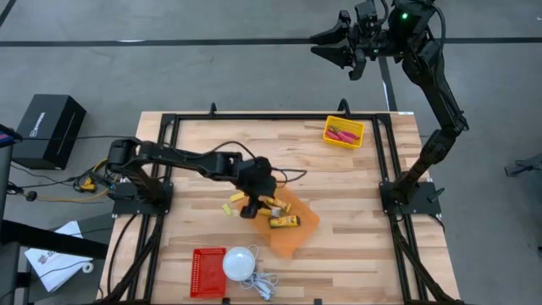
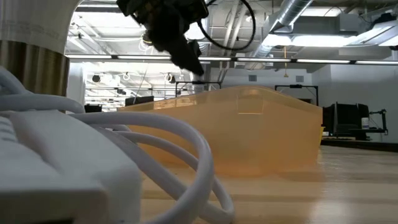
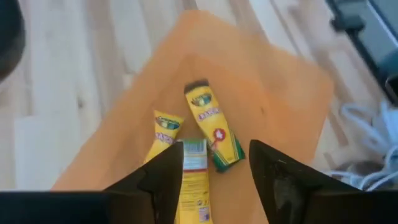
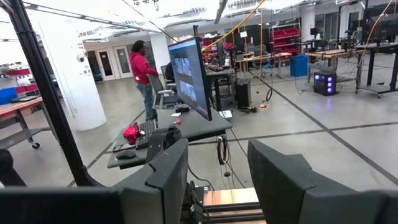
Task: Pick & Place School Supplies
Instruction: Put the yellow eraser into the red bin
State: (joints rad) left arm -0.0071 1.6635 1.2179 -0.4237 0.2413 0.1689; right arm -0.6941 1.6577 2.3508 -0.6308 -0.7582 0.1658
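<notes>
Three crayon boxes lie in the orange tray [image 1: 298, 233] on the worktop [image 1: 356, 220], and the left pincer [image 3: 211, 180] hangs right over them, fingers spread with nothing between them. In the left wrist view one box [image 3: 213, 127] lies just beyond the fingertips, a second [image 3: 163, 134] beside it, and a third [image 3: 194, 180] sits in the gap between the fingers. A few small yellow blocks [image 1: 229, 205] rest on the wood just beside the tray. The yellow bin [image 1: 344, 132] at the far edge holds what look like pink toy radishes. The right pincer [image 1: 354, 49] waits high beyond the worktop, fingers apart and empty.

The risk, I judge, is the crowding: the boxes touch or overlap, so closing here could catch two at once or shove a neighbour against the tray wall. The blocks near the tray could also be swept aside by the arm.

The boxes carry a green-and-yellow label that looks like Crayola, though the lettering is too blurred to read for certain.
</notes>
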